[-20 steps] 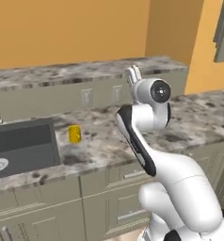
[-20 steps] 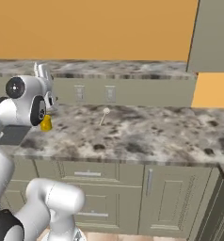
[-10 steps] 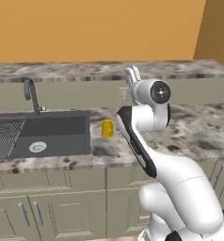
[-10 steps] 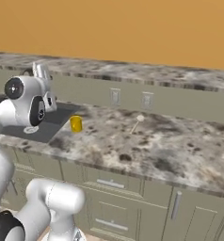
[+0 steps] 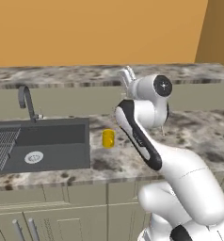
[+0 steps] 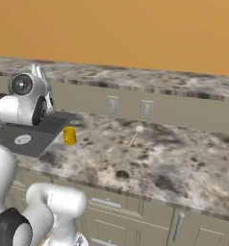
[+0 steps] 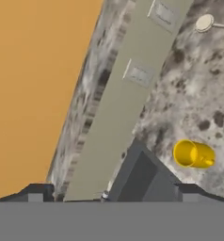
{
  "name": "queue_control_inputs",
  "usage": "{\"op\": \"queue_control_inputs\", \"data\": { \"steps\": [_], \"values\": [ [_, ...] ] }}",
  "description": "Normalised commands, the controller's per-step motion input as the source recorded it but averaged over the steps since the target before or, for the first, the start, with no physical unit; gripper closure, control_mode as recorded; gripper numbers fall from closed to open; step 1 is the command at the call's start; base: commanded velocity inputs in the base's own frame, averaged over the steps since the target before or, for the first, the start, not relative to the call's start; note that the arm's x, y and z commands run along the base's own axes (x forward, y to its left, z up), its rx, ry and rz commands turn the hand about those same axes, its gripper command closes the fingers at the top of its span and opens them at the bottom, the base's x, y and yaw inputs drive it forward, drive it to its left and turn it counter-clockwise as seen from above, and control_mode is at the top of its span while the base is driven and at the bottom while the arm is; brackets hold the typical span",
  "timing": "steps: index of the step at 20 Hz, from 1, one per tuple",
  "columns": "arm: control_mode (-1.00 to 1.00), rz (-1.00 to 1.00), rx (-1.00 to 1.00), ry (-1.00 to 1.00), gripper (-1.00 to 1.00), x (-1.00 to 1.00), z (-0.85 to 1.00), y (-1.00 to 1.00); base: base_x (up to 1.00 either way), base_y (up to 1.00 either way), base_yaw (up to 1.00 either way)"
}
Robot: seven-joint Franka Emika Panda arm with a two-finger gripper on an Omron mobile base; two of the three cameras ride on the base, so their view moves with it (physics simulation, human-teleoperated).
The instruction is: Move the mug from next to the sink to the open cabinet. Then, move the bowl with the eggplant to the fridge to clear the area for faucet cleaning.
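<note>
The yellow mug (image 5: 108, 138) stands upright on the speckled counter just right of the dark sink (image 5: 43, 143). The same mug (image 6: 69, 135) sits by the sink's corner (image 6: 27, 134) in the right base view. The dark gooseneck faucet (image 5: 25, 101) rises behind the basin. My gripper (image 5: 128, 75) is raised above the counter, up and to the right of the mug, and apart from it. Its tips stand wide apart and open with nothing between them (image 7: 113, 193). In the hand view the mug (image 7: 194, 154) lies to the right. The bowl, eggplant, open cabinet and fridge are out of view.
A small pale spoon-like utensil (image 6: 135, 134) lies on the counter right of the mug. Two wall outlets (image 6: 111, 104) sit in the grey backsplash below a stone ledge. Grey cabinet fronts (image 5: 62, 212) run under the counter edge. An orange wall stands behind.
The whole picture has shifted as the base moved: the sink and faucet have come into the left base view. The mug keeps its place on the counter. The gripper stays open.
</note>
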Motion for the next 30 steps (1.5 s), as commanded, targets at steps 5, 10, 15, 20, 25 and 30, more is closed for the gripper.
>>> {"op": "queue_control_inputs", "data": {
  "steps": [5, 10, 15, 20, 25, 30],
  "values": [
    [-1.0, 0.9, -0.1, 0.22, -1.0, -0.12, -0.54, 0.0, 0.0, 0.0, 0.0],
    [-1.0, 0.62, -0.37, 0.23, -1.0, -0.19, -0.99, 0.14, 0.0, 0.0, 0.0],
    [-1.0, 0.03, -0.57, 0.21, -1.0, -0.14, -0.86, 0.42, 0.0, 0.0, 0.0],
    [-1.0, -0.06, -0.46, 0.12, -1.0, -0.49, -0.69, 0.22, 0.0, 0.0, 0.0],
    [-1.0, 0.02, -0.07, -0.02, -1.0, 0.23, -0.31, -0.17, 0.0, 0.0, 0.0],
    [-1.0, 0.0, -0.04, -0.01, -1.0, 0.48, -0.35, -0.34, 0.0, 0.0, 0.0]
  ]
}}
